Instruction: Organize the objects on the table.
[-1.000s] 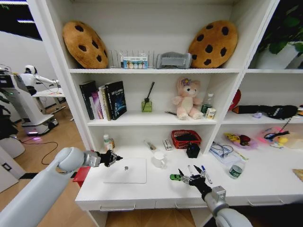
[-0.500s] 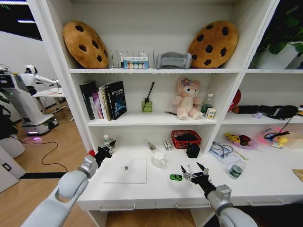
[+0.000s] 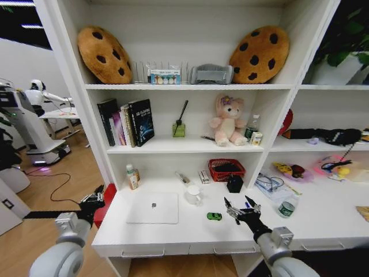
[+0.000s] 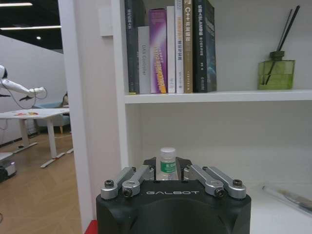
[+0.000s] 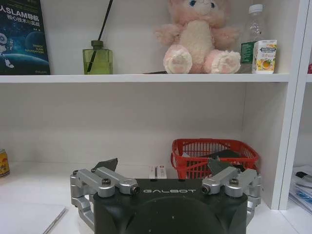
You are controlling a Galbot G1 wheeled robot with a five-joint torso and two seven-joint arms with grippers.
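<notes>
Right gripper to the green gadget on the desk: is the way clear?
Probably yes. The right gripper hangs open beside the green gadget, with bare table between them; the mug stands farther back.

Quick count: there was one silver laptop (image 3: 153, 208), one little green gadget (image 3: 214, 216), one white mug (image 3: 194, 195), one red basket (image 3: 226, 169), and two cookie cushions (image 3: 104, 54).

White table (image 3: 190, 234) under silver laptop (image 3: 153, 208)

The left gripper (image 3: 95, 202) is small and dark by the table (image 3: 173, 234) edge — its fingers are too hard to see. The pens (image 3: 247, 203) hide behind the right gripper (image 3: 242, 209).
</notes>
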